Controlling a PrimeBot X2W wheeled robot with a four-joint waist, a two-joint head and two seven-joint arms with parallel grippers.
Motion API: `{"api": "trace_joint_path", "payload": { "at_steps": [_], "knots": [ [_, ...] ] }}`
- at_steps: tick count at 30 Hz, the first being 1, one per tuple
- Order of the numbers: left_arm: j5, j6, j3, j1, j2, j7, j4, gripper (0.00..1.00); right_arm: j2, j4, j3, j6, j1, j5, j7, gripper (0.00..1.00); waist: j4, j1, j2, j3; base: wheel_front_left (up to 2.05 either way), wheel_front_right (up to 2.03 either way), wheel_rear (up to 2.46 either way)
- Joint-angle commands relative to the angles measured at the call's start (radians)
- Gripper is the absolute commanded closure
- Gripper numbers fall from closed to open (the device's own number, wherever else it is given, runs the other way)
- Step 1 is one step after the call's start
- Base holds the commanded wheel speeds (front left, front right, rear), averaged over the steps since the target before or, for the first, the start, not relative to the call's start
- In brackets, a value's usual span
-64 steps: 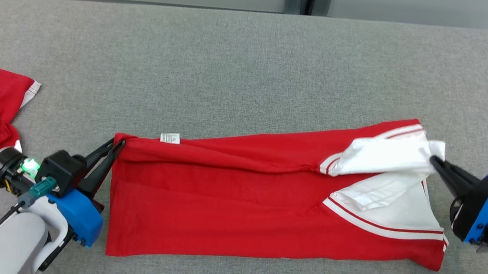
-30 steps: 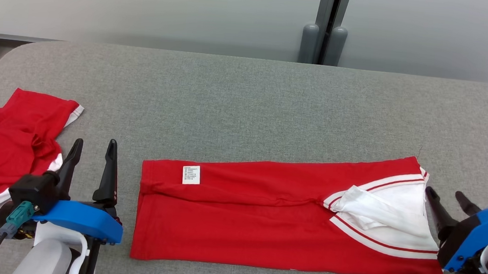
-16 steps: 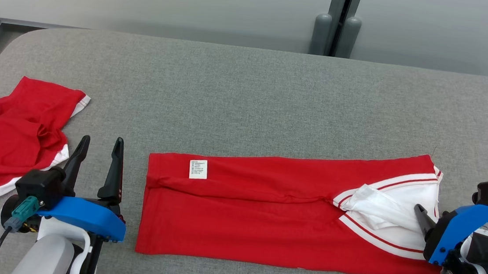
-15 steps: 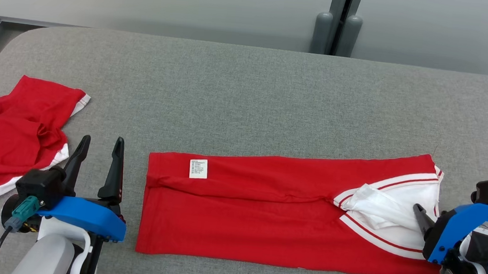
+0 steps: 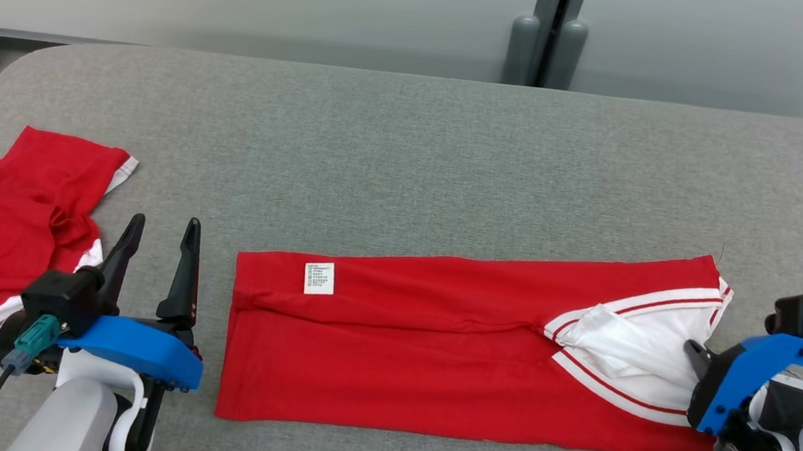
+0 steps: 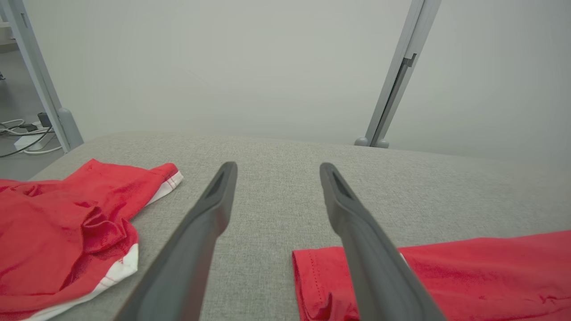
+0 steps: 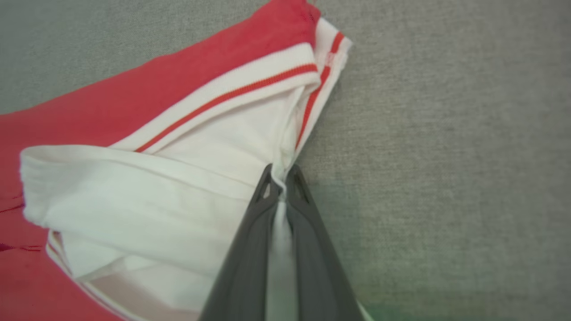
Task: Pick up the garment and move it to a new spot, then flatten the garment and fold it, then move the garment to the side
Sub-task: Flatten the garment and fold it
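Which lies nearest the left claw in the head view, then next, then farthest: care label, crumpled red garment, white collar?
1. Crumpled red garment, just left of the left claw.
2. Care label, to its right.
3. White collar, far right, pinched in the right claw.

Garment (image 5: 433, 359) red, white red-striped trim; table (image 5: 406, 168) grey.

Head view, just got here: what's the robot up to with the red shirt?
The shirt lies folded lengthwise on the table. The right gripper is shut on the shirt's white-trimmed right end. The left gripper is open beside the shirt's left end, touching nothing. A second garment, also red, lies crumpled near the table's left edge.
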Motion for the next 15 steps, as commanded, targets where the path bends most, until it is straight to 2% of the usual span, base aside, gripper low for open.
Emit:
{"api": "trace_joint_path", "payload": {
  "at_steps": [1, 7, 15],
  "knots": [
    [0.003, 0.002, 0.006, 0.009, 0.011, -0.005, -0.001, 0.0, -0.01, -0.024, -0.006, 0.0, 0.039, 0.002, -0.008, 1.0, -0.014, -0.0001, 0.0, -0.007, 0.0, 0.0, 0.0],
    [0.0, 0.004, 0.014, 0.028, 0.02, -0.005, -0.014, 0.0, -0.057, -0.158, -0.07, 0.0, 0.091, -0.027, -0.031, 1.0, -0.048, -0.0001, 0.0, -0.015, 0.0, 0.0, 0.0],
    [-0.001, 0.013, 0.018, 0.046, 0.038, -0.004, -0.035, 0.0, -0.101, -0.299, -0.176, 0.0, 0.143, -0.074, 0.016, 1.0, -0.083, -0.0001, 0.0, -0.013, 0.0, 0.0, 0.0]
  ]
}}
